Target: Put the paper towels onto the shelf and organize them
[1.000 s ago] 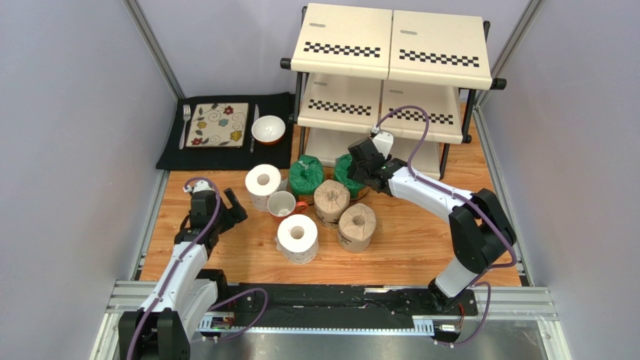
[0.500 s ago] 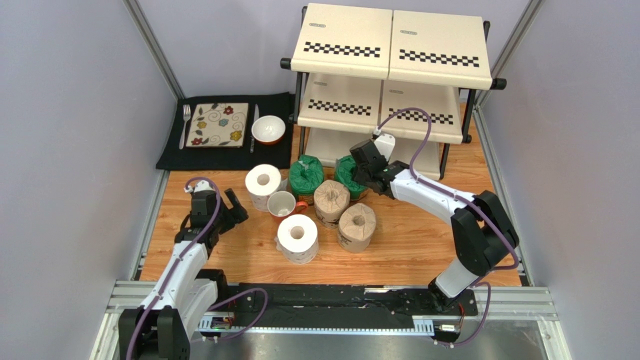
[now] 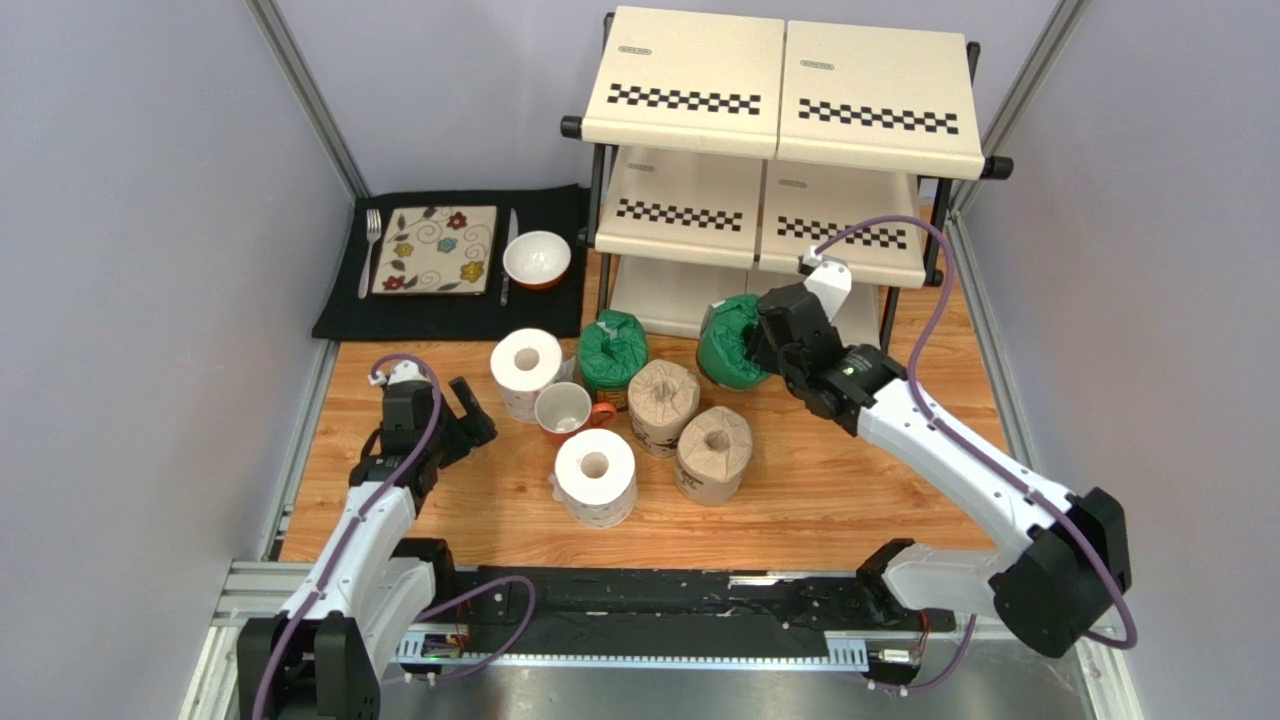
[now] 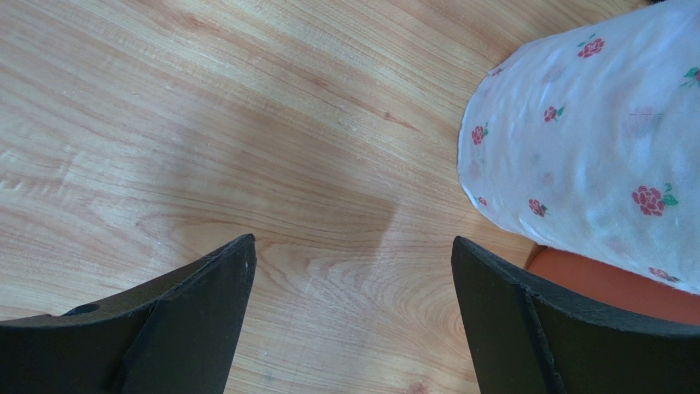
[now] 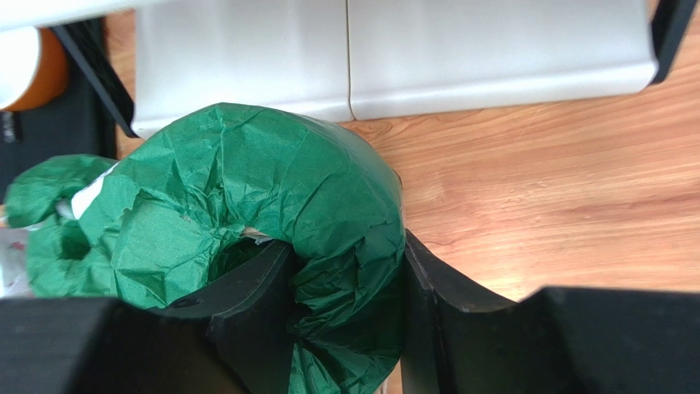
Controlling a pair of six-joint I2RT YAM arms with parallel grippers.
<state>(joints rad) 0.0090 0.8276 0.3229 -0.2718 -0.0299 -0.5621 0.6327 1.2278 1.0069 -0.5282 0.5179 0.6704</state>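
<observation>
Centre-right of the top view: right pincer (image 3: pixel 769 345) clamped on a green roll (image 3: pixel 729 342); its wrist view shows one finger (image 5: pixel 246 304) in the hollow core and the other outside the wrapper; roll sits just in front of the shelf (image 3: pixel 781 105) bottom tier; cannot tell if it's clear of the tabletop (image 3: pixel 857 480). Other green roll (image 3: pixel 612 348) stands to its left; upper tan roll (image 3: pixel 663 402) and lower tan roll (image 3: pixel 715 450) just beside each other below the greens; upper white roll (image 3: pixel 526 368) and lower white roll (image 3: pixel 597 473) further left, mug (image 3: pixel 564 405) between them. Left pincer (image 3: pixel 460 405) at lower left, fingers apart, gripping nothing, over bare wood near the upper white roll; rose-print wrap shows at upper right of its wrist view.
</observation>
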